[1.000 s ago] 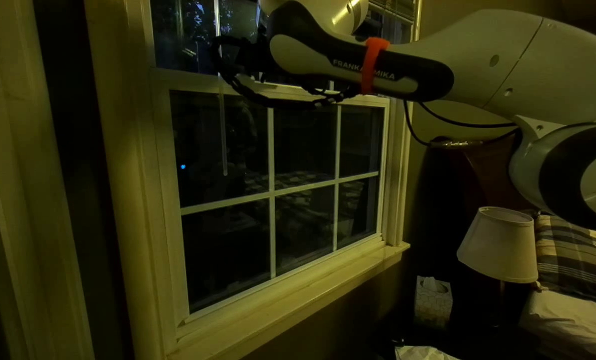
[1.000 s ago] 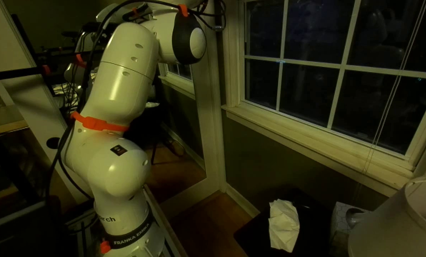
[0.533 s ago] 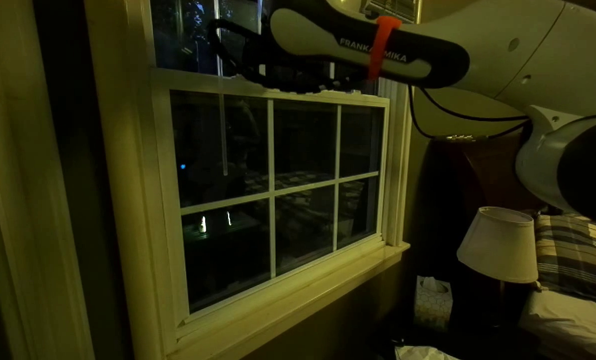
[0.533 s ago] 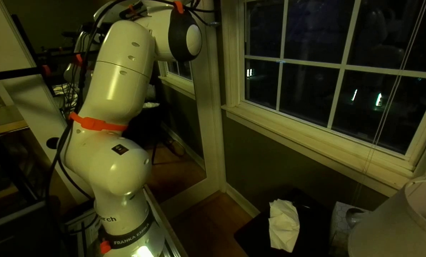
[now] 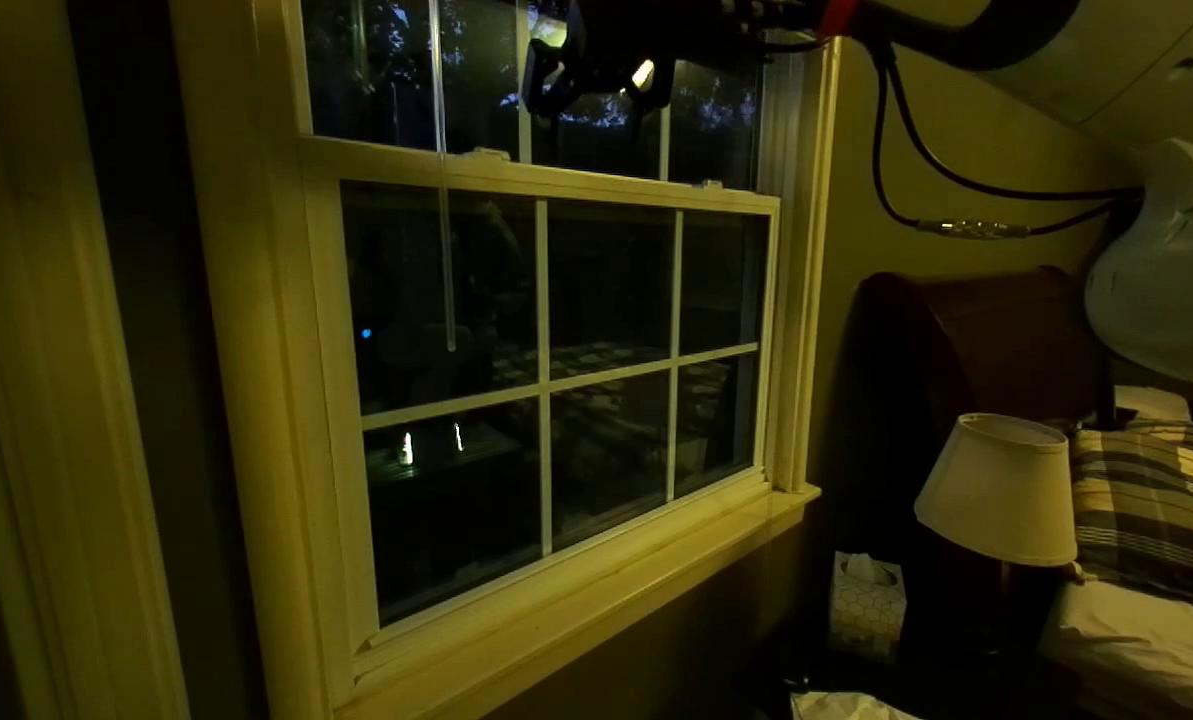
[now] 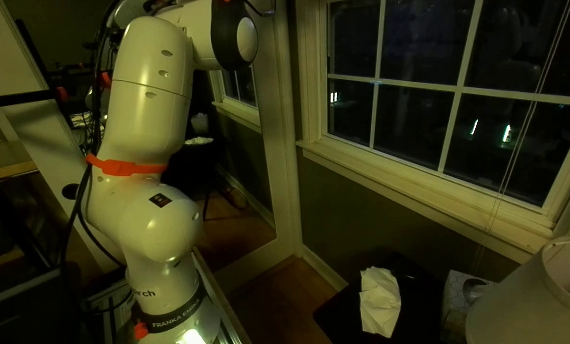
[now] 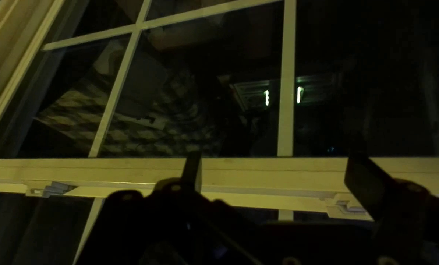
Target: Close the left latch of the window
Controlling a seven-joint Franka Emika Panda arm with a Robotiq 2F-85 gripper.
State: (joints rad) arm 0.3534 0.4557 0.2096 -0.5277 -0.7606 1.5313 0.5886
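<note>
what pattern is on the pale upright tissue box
The pale tissue box has hexagon outlines, clearest in an exterior view.

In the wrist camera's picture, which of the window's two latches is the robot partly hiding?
The right-hand latch in that picture: the end effector hides its right end; the left-hand latch sits clear.

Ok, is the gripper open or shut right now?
Open: the wrist view shows the gripper with its fingers standing well apart.
</note>
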